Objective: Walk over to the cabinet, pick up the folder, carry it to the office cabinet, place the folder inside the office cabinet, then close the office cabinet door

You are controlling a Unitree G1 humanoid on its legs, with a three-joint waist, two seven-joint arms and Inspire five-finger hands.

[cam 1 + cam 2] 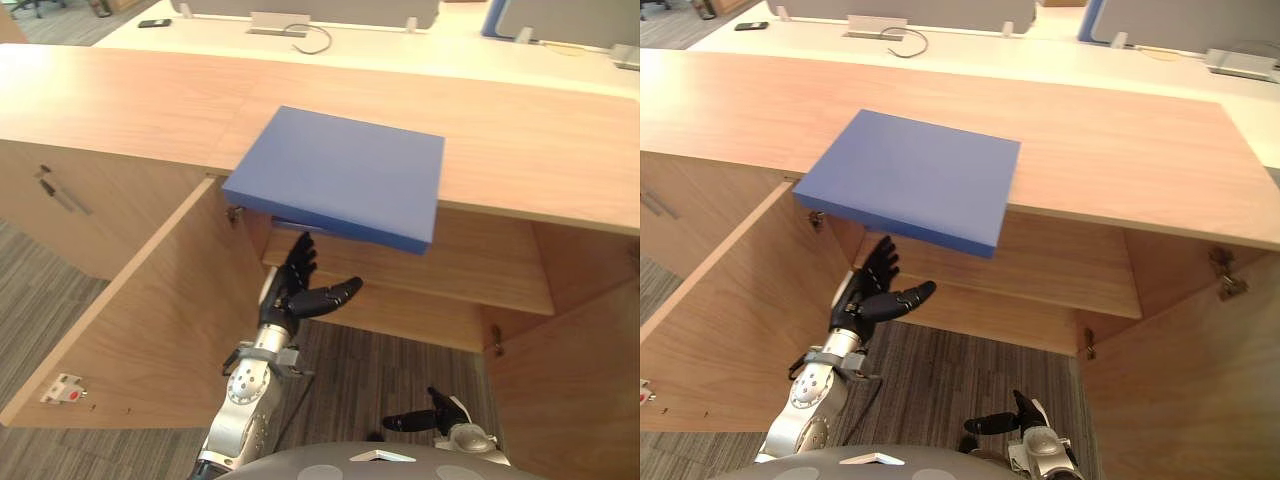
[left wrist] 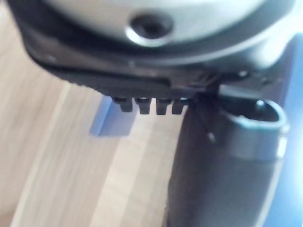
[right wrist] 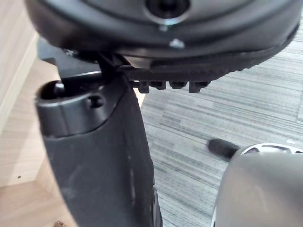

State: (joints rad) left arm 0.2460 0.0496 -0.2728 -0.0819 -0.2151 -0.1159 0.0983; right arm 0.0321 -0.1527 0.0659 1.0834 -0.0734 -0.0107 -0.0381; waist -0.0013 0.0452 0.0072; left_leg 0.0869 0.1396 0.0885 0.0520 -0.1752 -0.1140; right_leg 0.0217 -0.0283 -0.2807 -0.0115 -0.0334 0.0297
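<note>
A flat blue folder (image 1: pixel 340 175) lies on the wooden cabinet top (image 1: pixel 120 110), its near edge hanging out over the open cabinet front. My left hand (image 1: pixel 295 290) is raised just below that overhanging edge, open with its fingers straight and thumb spread, not touching the folder. A corner of the folder (image 2: pixel 111 118) shows past the fingers in the left wrist view. My right hand (image 1: pixel 440 412) hangs low over the carpet, open and holding nothing.
The cabinet's left door (image 1: pixel 150 320) swings wide open towards me, and the right door (image 1: pixel 580 390) stands open too. A wooden shelf (image 1: pixel 480 270) runs inside, with another flat blue thing on it. Behind the cabinet is a white desk (image 1: pixel 400 45) with grey divider panels and a cable.
</note>
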